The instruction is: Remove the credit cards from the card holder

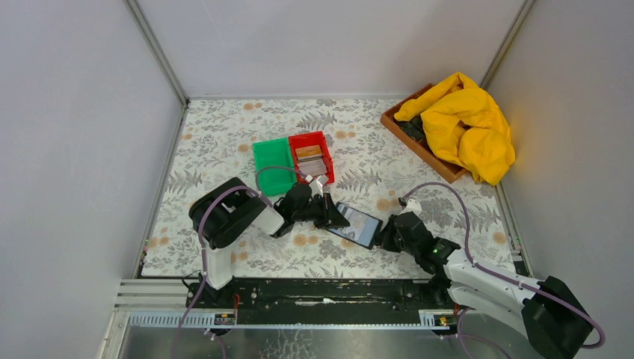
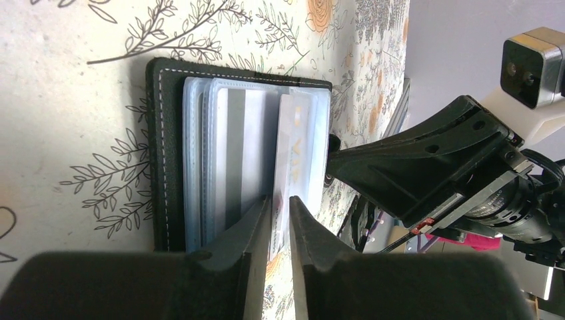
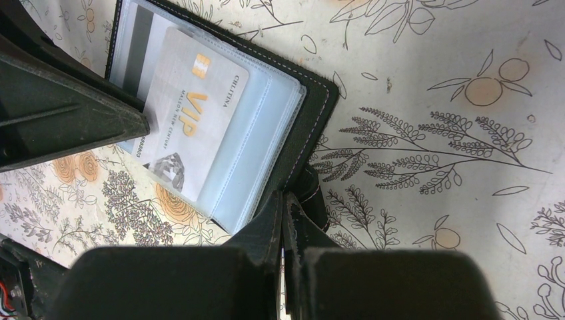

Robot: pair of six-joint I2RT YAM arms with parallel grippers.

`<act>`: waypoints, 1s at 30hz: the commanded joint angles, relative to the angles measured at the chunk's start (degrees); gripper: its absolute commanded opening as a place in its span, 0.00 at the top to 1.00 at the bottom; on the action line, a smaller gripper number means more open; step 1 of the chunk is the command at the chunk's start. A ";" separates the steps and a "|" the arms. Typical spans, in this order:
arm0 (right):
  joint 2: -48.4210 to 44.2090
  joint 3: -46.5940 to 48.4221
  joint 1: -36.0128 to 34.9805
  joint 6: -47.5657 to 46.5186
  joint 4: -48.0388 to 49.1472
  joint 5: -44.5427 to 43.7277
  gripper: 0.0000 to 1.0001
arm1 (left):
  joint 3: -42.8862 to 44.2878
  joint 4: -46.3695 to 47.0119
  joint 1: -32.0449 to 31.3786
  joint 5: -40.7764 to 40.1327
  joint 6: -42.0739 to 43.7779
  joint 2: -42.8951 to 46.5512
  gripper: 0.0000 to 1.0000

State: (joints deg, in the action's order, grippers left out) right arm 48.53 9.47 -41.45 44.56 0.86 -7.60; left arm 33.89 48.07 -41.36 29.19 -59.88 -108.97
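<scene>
Looking from my left, I see the left claw (image 2: 280, 203) clamped on the edge of a grey-white VIP card (image 3: 193, 120) sticking partway out of the open card holder (image 2: 160, 153), which lies on the floral table (image 2: 66, 133). The right claw (image 3: 283, 203) is pinched onto the holder's black cover edge.

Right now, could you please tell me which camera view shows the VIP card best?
The right wrist view: the VIP card faces the lens, its print readable, partly out of the card holder. The left wrist view shows it foreshortened; the top view, only a tiny pale patch.
</scene>
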 commanded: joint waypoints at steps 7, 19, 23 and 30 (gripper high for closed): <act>1.24 0.19 0.06 -1.32 -2.71 0.32 1.00 | -0.96 0.84 0.68 -0.56 0.81 -0.41 0.86; 1.04 -0.01 0.08 -1.23 -2.80 0.47 1.00 | -1.60 1.23 1.04 0.35 1.23 0.71 1.00; 1.00 0.00 0.06 -1.17 -2.80 0.39 1.00 | -2.78 0.52 1.90 0.19 2.37 3.16 1.00; 0.84 -0.08 0.06 -1.08 -2.88 0.44 1.00 | -4.88 0.26 3.53 0.78 3.15 6.87 1.00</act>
State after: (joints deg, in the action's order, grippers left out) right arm 48.56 9.50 -41.45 44.38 0.89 -7.55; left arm 30.50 47.77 -39.03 29.56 -58.50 -104.22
